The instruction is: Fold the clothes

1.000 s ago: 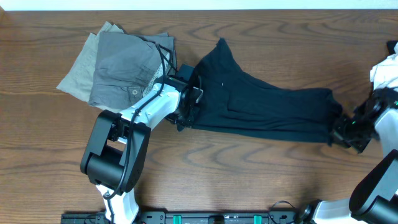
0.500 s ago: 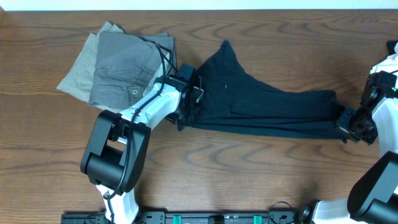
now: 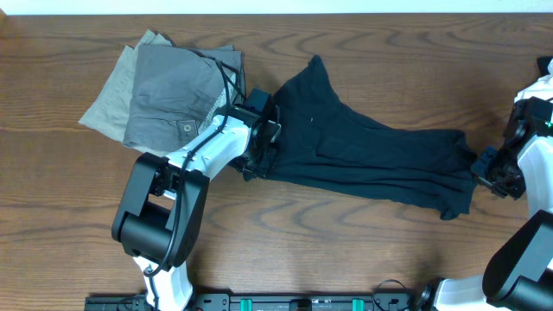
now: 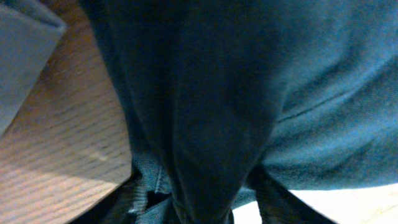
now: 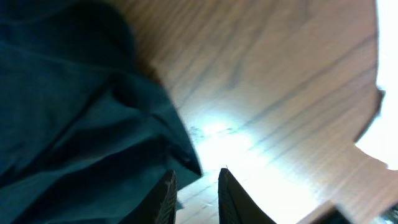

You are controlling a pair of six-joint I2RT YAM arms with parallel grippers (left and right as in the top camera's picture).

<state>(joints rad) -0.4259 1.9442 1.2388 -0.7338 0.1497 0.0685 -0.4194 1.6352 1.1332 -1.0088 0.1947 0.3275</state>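
The clothes' long black trousers (image 3: 371, 155) lie stretched across the table, waist at the left and leg end at the right. My left gripper (image 3: 262, 142) sits at the waist end. In the left wrist view its fingers (image 4: 127, 199) stand apart, with a fold of the dark cloth (image 4: 217, 93) still lying between them. My right gripper (image 3: 486, 168) is just past the leg hem. It is open in the right wrist view (image 5: 196, 186), with bare wood between its fingers and the cloth's edge (image 5: 62, 124) beside the left finger.
A grey garment (image 3: 173, 86) with a buttoned waistband lies on a khaki piece (image 3: 108, 99) at the back left, close behind the left arm. A black cable (image 3: 229, 82) runs over the grey piece. Something white (image 3: 536, 99) sits at the right edge.
The right gripper has let go of the leg end, which dropped and spread toward the front of the table. The left jaws have opened at the waist. Neither arm has shifted much.
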